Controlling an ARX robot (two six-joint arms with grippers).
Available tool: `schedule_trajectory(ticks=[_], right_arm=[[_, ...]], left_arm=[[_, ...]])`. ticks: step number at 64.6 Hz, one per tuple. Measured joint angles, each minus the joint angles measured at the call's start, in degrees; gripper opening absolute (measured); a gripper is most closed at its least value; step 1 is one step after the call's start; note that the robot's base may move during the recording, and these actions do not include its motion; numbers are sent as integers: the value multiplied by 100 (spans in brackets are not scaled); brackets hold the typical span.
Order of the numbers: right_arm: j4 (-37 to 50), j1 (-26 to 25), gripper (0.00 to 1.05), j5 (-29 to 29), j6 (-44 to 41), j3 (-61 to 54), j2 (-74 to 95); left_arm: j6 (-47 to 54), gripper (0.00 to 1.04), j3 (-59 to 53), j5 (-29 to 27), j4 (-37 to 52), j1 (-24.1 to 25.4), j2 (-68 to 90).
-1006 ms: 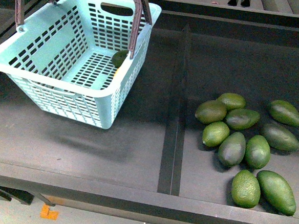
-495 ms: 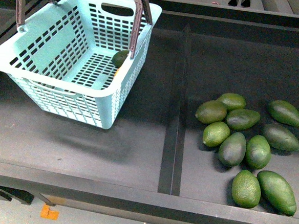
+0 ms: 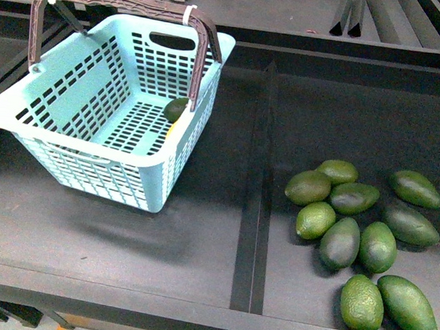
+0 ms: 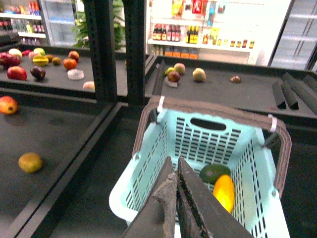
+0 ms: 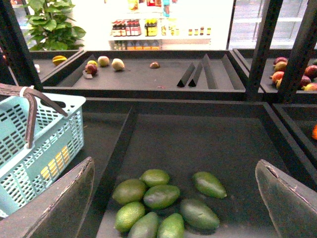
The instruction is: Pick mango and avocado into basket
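Both fruits look loaded: mango and avocado lie touching in the basket, just ahead of the left gripper, whose fingers are pressed together on nothing. Mango's long axis runs roughly along the gripper's reach. Right gripper gapes wide and empty, spare avocados below it, basket well off to its side.

Dark grey, worn gripper fingers

The left gripper has flat charcoal fingers with scuffed, chipped pale edges; the right gripper has broad grey blades, rounded at the tips, matte and lightly scratched.
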Motion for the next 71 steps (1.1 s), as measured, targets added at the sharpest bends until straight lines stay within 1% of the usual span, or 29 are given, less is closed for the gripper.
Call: schedule_trajectory(ticks=[13,18,27,53,71], right_arm=[[0,0,96,-2,0,0,0],[0,0,96,-2,0,0,0],[0,0,96,-2,0,0,0],[0,0,96,-2,0,0,0],[0,0,96,-2,0,0,0]], left_arm=[[0,2,-446,2,-667,0,-1139],[0,2,-629,2,-1185,0,-1836],[2,2,-772,2,-1864,0,-2671],[15,2,-848,2,-3624,0,-4623],[17,2,-848,2,-4478,0,-5508]])
